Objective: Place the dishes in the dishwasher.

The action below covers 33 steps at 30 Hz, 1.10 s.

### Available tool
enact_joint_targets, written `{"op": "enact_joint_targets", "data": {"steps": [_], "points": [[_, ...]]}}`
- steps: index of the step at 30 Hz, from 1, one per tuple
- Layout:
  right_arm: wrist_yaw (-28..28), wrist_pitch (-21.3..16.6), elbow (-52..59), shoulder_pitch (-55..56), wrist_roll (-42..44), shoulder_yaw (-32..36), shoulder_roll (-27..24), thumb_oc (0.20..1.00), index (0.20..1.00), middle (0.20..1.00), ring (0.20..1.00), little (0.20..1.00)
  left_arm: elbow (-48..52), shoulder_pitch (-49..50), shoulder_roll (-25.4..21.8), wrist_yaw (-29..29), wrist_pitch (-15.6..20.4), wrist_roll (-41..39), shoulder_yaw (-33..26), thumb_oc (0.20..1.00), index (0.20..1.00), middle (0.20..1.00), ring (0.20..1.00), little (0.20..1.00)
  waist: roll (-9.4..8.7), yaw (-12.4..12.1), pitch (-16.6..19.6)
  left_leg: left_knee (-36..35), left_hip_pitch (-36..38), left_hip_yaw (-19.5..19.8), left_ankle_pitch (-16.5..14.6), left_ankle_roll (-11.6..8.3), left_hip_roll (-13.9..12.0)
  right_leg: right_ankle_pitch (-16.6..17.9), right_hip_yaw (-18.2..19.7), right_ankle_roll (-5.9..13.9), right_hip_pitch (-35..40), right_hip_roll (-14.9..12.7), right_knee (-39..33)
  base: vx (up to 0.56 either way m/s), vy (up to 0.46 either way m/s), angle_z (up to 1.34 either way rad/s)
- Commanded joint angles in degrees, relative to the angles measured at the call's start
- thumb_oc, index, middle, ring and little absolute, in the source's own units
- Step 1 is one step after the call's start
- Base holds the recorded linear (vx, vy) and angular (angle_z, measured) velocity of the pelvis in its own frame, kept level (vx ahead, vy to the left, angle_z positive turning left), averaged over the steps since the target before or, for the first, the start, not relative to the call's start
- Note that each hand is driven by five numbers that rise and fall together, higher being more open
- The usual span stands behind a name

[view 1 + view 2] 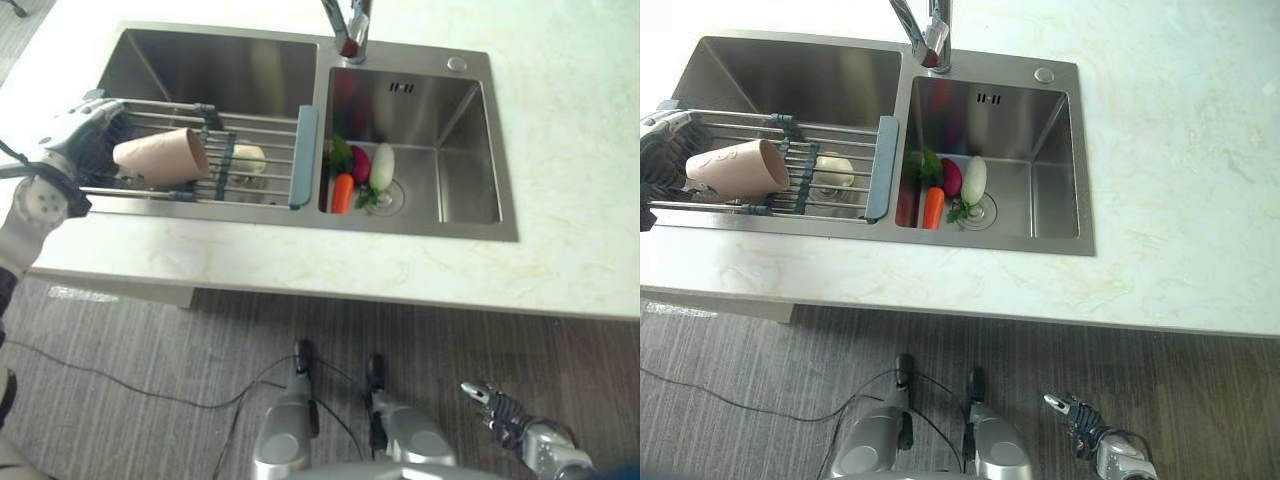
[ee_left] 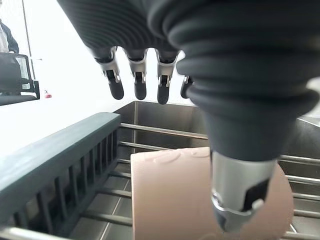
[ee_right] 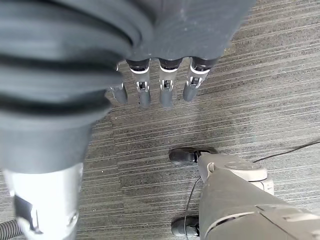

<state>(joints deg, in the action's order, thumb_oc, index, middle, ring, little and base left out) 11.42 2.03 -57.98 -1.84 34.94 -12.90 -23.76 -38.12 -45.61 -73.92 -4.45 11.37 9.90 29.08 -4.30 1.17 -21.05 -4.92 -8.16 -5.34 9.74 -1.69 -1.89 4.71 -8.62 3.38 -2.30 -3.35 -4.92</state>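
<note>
A wire rack point(image 1: 255, 150) spans the left sink basin point(image 1: 215, 62), closing off most of its front part; behind the rack the basin lies open down to its floor. On the rack a pink cup point(image 1: 160, 155) lies on its side at the left end, with the left hand point(image 1: 85, 140) right beside it, fingers straight. A pale round thing point(image 1: 248, 158) sits in the basin under the rack, near its middle. The rack's grey end plate point(image 1: 305, 155) stands against the divider between the basins. In the right basin point(image 1: 460, 150) vegetables point(image 1: 358, 175) crowd the left front corner by the drain; its right half is free. The faucet point(image 1: 347, 25) rises at the back between the basins. The worktop point(image 1: 570, 120) to the right is bare.
</note>
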Motion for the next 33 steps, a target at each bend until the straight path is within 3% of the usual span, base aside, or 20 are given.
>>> {"op": "enact_joint_targets", "data": {"steps": [1,12,22,33], "points": [[-0.52,0.22,-0.09,2.2,0.25,0.59,-1.59,1.0,1.0,1.0,1.0,1.0,-2.33,-4.32,1.25,-2.44,0.76,-3.83,-4.33,1.0,1.0,1.0,1.0,1.0,2.6,-0.77,0.39,1.01,3.85,-1.66,-6.2,0.96,-1.03,1.41,-0.25,6.77,-2.88,-3.89,5.13,0.04,0.012,0.0],[-0.88,0.24,0.82,2.46,0.31,1.26,-1.84,1.0,1.0,1.0,1.0,1.0,-3.9,-4.2,1.16,-0.45,-0.54,-1.99,-3.8,1.0,1.0,1.0,1.0,1.0,2.33,-0.17,0.03,1.05,3.71,-3.06,-6.56,1.05,-1.25,2.3,-0.17,7.54,-3.64,-4.46,4.87,0.01,0.023,-0.08],[-1.12,-0.52,1.7,1.09,0.95,1.3,-3.17,1.0,1.0,1.0,1.0,1.0,-5.41,-7.43,1.73,5.33,-4.49,-0.49,0.63,1.0,1.0,1.0,1.0,1.0,2.37,0.19,-1.64,1.18,2.18,-3.05,-6.49,0.99,-1.12,3.44,0.14,7.8,-5.19,-5.26,4.56,-0.02,0.028,-0.01],[-0.56,-1.25,2.23,0.73,0.76,0.98,-3.6,1.0,1.0,1.0,1.0,1.0,-7.86,-5.88,1.75,12.88,-7.78,-2.15,-0.54,1.0,1.0,1.0,1.0,1.0,2.37,-0.21,-2.23,1.11,1.96,-2.98,-6.43,1.01,-1.06,3.52,-0.3,7.82,-5.21,-5.61,4.59,0.0,0.0,0.0]]}}
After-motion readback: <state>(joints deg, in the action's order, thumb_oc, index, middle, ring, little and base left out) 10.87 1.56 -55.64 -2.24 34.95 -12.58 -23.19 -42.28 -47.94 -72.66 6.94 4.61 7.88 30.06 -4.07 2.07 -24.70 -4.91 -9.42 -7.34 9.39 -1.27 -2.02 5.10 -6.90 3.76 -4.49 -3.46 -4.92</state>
